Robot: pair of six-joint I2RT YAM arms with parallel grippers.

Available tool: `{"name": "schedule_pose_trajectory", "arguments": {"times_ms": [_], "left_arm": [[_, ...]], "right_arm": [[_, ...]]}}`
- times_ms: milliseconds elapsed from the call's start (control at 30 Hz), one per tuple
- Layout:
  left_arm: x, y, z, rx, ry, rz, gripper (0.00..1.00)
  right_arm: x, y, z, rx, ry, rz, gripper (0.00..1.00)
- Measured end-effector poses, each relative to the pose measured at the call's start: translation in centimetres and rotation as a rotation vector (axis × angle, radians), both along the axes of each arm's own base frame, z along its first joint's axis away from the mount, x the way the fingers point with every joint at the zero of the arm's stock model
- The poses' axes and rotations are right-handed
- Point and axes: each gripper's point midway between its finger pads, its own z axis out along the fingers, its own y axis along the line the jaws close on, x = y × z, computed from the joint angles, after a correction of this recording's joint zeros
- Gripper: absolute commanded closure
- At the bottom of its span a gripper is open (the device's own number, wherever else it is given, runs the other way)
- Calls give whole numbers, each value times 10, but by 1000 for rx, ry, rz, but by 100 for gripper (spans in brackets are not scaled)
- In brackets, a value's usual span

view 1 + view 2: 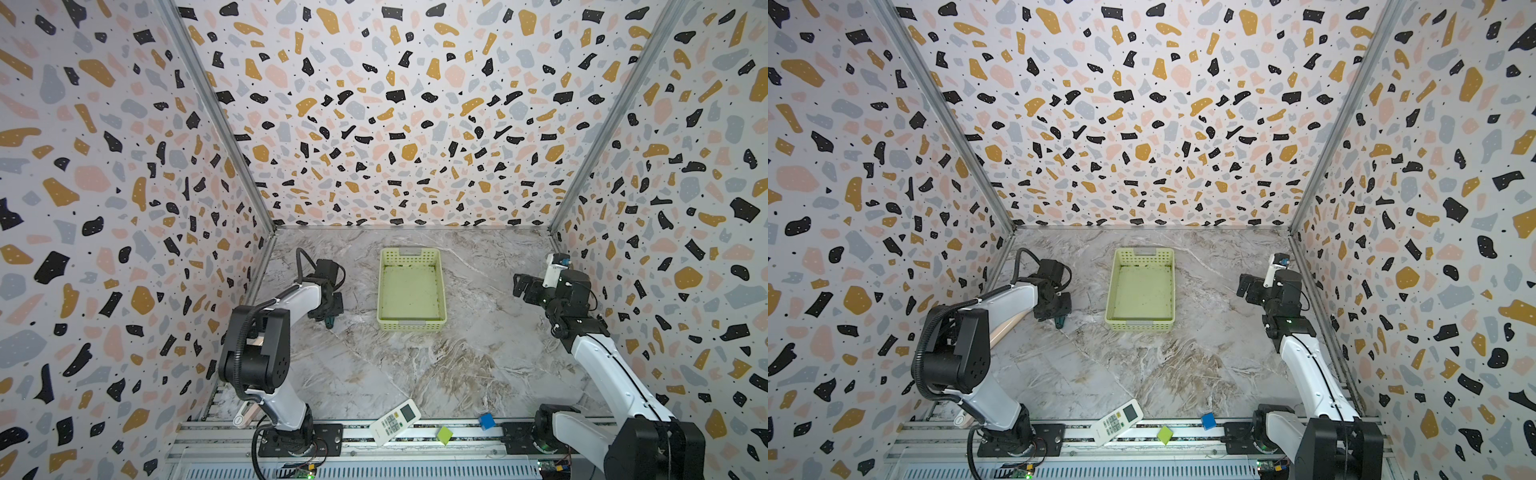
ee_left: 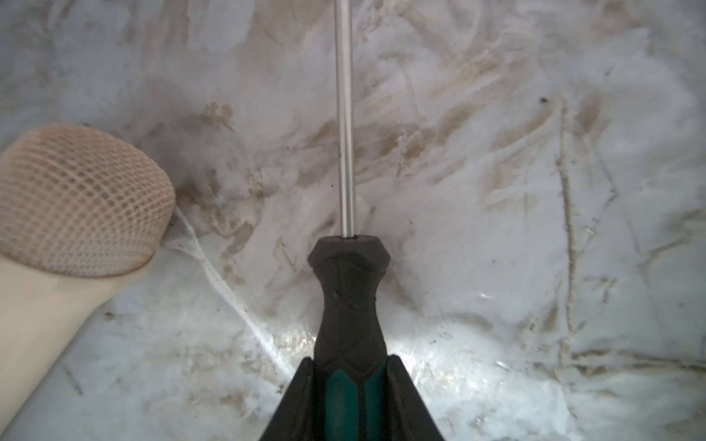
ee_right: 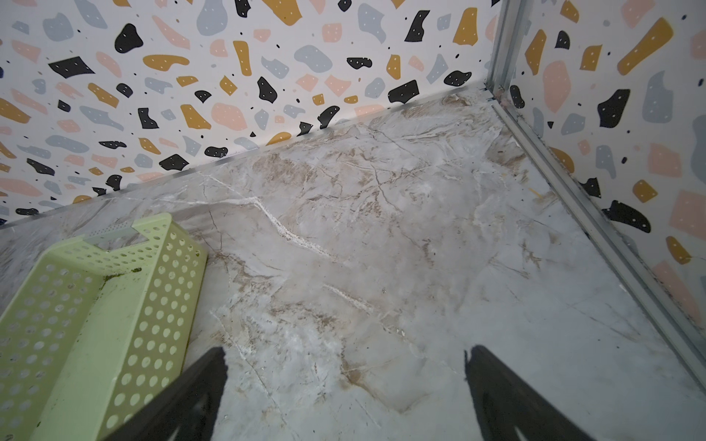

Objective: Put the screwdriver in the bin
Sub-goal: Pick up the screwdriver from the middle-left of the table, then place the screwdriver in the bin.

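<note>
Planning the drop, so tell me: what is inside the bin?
The bin holds no objects in both top views, only dark specks on its pale floor. Its near wall covers a thin strip of floor at that end.

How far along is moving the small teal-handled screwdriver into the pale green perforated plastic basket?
Done: the left gripper is shut on the screwdriver handle. In hand: it is low, beside the basket. Left: carry it over the empty basket and release.

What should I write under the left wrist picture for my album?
The left tool clamped on the screwdriver, a mesh-capped beige stick lying beside it on the marble table.
</note>
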Motion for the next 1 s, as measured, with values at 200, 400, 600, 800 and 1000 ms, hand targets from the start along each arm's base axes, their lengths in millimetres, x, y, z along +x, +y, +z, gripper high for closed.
{"name": "schedule_pose_trajectory", "arguments": {"times_ms": [200,400,600,800,1000], "left_arm": [[13,-15,80,-37,-128,-7,100],[21,-53,168,-104,-293,-49,100],[21,-121,185,-167,-308,-152,100],[24,-200,142,-168,-205,-272,100],[31,-254,92,-145,-123,-328,100]], "right_arm": [[-2,1,-1,9,11,3,0],[2,3,8,29,16,15,0],[7,5,13,40,12,25,0],[7,5,12,46,22,29,0],[7,4,12,46,24,27,0]]}}
